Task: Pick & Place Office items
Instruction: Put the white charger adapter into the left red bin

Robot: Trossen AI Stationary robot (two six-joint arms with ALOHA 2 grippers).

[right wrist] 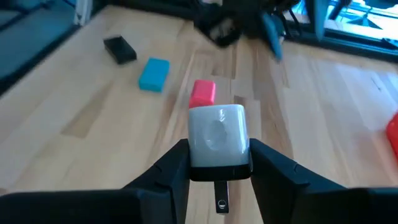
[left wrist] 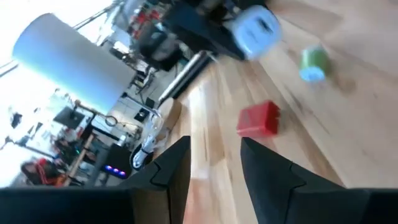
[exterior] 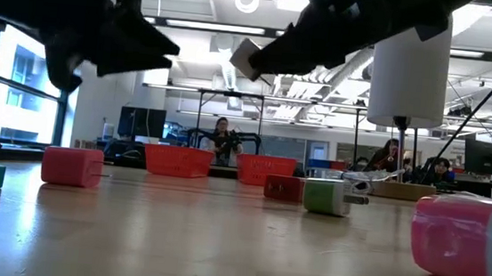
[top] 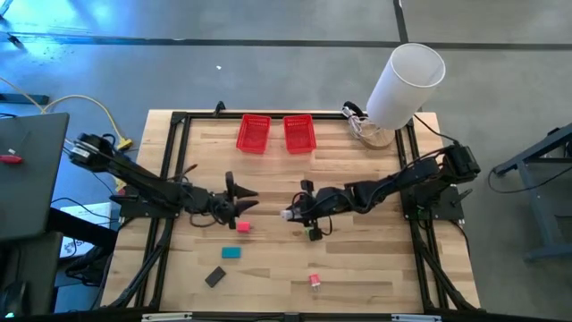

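Two dark jointed arms, blk cabling

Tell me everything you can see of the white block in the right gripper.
The white block is a small boxy piece with rounded corners and a smooth, plastic-looking face, dark along its lower edge. The right gripper is shut on it, a finger pressing each side. It is lifted clear of the table, near the middle, touching nothing else.

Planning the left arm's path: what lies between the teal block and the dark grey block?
Nothing: bare wood separates the teal block and dark grey block, seen in the high view.
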